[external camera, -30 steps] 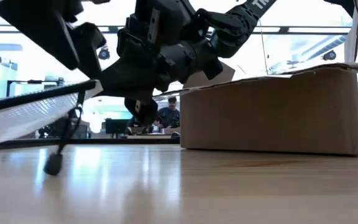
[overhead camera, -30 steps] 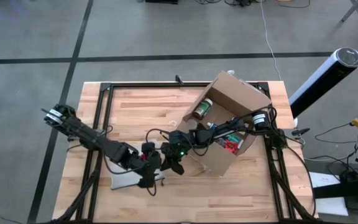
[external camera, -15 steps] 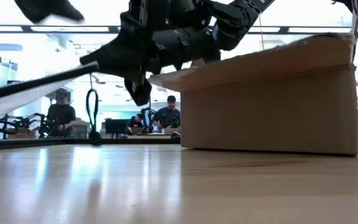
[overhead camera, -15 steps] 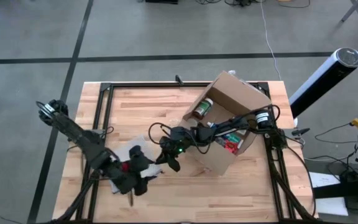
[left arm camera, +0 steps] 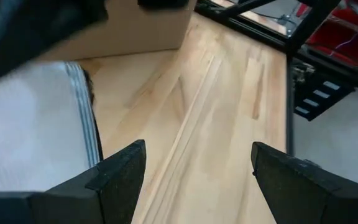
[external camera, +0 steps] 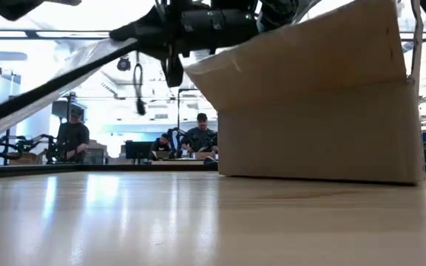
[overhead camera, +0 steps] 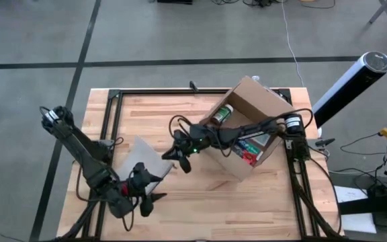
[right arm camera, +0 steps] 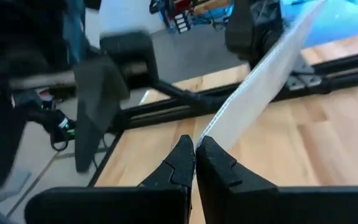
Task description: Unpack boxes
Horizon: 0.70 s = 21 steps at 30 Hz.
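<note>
Right gripper (overhead camera: pixel 171 154), jaws pinched on the grey-white pouch (overhead camera: pixel 144 155) left of the cardboard box (overhead camera: pixel 252 128), while left gripper (overhead camera: pixel 145 199) hangs spread at the near-left

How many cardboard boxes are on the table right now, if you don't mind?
1: the open box lies toward the table's right side, beside the right arm; none other shows.

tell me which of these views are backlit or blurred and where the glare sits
Low view: strongly backlit by bright windows, so the right gripper and pouch read as near silhouettes, with glare washing the table. Left wrist view: soft, the pouch and the cardboard box smeared. Right wrist view: background blurred. High view: evenly lit, sharp.
</note>
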### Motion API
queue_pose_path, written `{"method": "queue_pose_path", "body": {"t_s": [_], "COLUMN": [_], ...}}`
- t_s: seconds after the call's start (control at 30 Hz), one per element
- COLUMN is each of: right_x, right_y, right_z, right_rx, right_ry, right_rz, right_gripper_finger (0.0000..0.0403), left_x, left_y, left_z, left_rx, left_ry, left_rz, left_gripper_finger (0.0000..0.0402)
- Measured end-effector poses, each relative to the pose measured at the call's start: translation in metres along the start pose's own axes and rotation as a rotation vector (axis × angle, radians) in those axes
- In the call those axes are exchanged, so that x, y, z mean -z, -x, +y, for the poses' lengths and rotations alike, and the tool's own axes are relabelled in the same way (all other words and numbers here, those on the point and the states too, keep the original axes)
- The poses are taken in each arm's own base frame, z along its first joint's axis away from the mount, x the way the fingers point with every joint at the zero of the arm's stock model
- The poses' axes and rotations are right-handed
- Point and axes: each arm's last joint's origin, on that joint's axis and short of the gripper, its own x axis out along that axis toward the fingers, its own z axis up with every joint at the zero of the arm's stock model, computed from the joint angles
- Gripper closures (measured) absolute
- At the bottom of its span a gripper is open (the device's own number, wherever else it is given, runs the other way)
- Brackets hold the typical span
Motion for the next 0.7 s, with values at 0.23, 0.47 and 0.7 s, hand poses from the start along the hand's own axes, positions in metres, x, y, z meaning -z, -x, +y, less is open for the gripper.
{"method": "queue_pose_path", "body": {"t_s": [0.23,0.47,0.7], "right_x": [-0.003,0.009,0.031], "right_y": [0.004,0.005,0.009], "right_z": [0.002,0.000,-0.005], "right_rx": [0.000,0.031,0.084], "right_ry": [0.016,-0.010,-0.037], "right_rz": [0.029,0.144,0.352], "right_gripper_finger": [0.0403,0.0403,0.0403], "left_x": [0.000,-0.015,-0.015], "left_y": [0.000,0.018,0.029], "left_z": [0.005,0.023,0.038], "left_rx": [-0.067,-0.124,-0.102], "left_ry": [-0.114,-0.292,-0.246], "left_rz": [-0.049,-0.024,0.124], "left_gripper_finger": [0.0125,0.0125,0.0125]}}
